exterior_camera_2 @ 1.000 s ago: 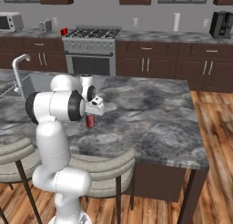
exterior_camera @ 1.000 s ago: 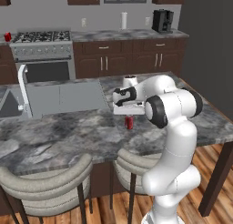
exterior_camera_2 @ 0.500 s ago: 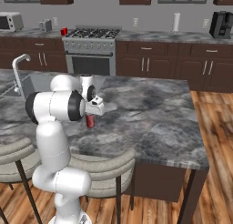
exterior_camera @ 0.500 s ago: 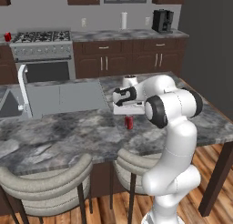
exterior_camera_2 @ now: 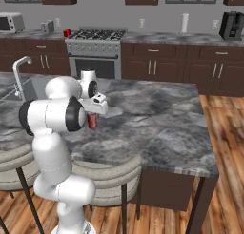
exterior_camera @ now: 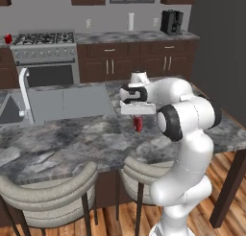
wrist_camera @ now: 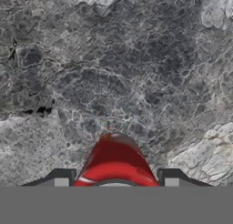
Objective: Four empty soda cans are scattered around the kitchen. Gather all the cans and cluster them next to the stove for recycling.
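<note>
Gripper (wrist_camera: 113,175) clenched on a red can (exterior_camera: 138,123) near the island's front edge (pickup step); next comes carrying to the stove (exterior_camera_2: 95,48).

Two red cans are showing: one (exterior_camera: 138,123) is held in the gripper just above the island counter (exterior_camera: 72,139) near its front edge, and one (exterior_camera: 8,38) is sitting on the back counter (exterior_camera_2: 28,34) just beside the stove's left edge. One stove (exterior_camera: 44,41) is standing at the back wall. One sink (exterior_camera: 67,101) with one faucet (exterior_camera: 24,93) is sitting at the island's left end. Two stools (exterior_camera: 48,194) are standing along the island's front edge. One paper-towel roll (exterior_camera: 130,21), one coffee maker (exterior_camera: 170,22), one microwave (exterior_camera_2: 10,22) and one toaster (exterior_camera_2: 47,26) are lining the back counter.
</note>
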You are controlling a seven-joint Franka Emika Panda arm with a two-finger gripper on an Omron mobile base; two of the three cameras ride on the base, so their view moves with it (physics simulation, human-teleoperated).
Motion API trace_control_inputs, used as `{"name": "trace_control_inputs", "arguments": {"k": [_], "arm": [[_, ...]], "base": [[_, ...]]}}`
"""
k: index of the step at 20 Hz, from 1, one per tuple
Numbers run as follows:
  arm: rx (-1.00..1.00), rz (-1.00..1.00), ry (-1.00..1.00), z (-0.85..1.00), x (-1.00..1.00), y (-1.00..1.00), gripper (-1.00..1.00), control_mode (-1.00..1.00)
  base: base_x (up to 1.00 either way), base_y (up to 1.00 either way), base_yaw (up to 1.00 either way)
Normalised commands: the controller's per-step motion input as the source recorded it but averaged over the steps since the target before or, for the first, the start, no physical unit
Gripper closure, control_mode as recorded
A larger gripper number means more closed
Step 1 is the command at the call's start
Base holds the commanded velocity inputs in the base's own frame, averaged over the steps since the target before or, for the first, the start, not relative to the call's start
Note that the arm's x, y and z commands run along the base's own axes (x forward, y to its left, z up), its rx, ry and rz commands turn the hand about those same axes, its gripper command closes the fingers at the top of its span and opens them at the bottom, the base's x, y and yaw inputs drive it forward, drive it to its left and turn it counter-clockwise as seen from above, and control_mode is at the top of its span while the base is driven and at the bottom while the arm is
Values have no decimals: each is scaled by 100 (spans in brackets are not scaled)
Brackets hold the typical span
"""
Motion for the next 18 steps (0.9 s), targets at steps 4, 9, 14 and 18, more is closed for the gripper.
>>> {"name": "trace_control_inputs", "arguments": {"k": [4, 9, 14, 18], "arm": [[0, 0, 5, 92, -69, -9, 100, -100], [0, 0, -1, 65, -94, -5, 100, -100], [0, 0, -18, 32, -100, 0, 100, -100], [0, 0, -26, 19, -100, 0, 100, -100]], "base": [[0, 0, 0], [0, 0, 0], [0, 0, 0], [0, 0, 0]]}}
